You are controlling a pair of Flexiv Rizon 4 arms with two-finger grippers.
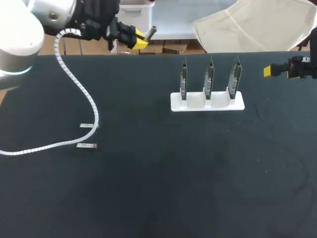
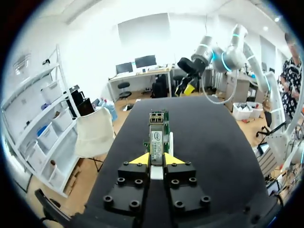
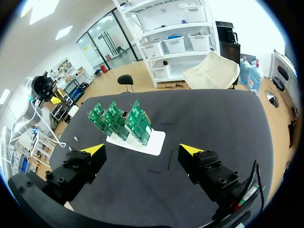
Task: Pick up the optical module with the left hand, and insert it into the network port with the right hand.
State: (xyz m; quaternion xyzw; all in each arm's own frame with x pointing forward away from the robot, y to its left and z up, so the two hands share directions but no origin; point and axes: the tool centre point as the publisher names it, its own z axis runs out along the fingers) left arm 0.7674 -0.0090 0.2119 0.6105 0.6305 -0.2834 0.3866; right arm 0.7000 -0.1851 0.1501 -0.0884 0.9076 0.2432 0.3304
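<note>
Handover pending: optical module point(image 2: 156, 135) aloft at the far left, ports over by the right arm
Pinched by its rear end in the left gripper point(image 2: 156, 160), fingers set narrow and touching both flanks; long axis steeply across the line of those fingers, free end tilted upward. Opposite, at the far right edge: right gripper point(image 3: 142, 149), fingers spread wide, nothing between them, close to the white stand point(image 1: 208, 103) and so the nearer arm to the three upright green boards point(image 1: 209, 79). Ports themselves too small to pick out. Well apart, the two grippers; boards standing on the line between them, likely to be skirted. Bare dark table toward the near side for a meeting point. Near the coiled cable point(image 1: 79, 89), two spare modules point(image 1: 88, 126) lying flat, untouched
</note>
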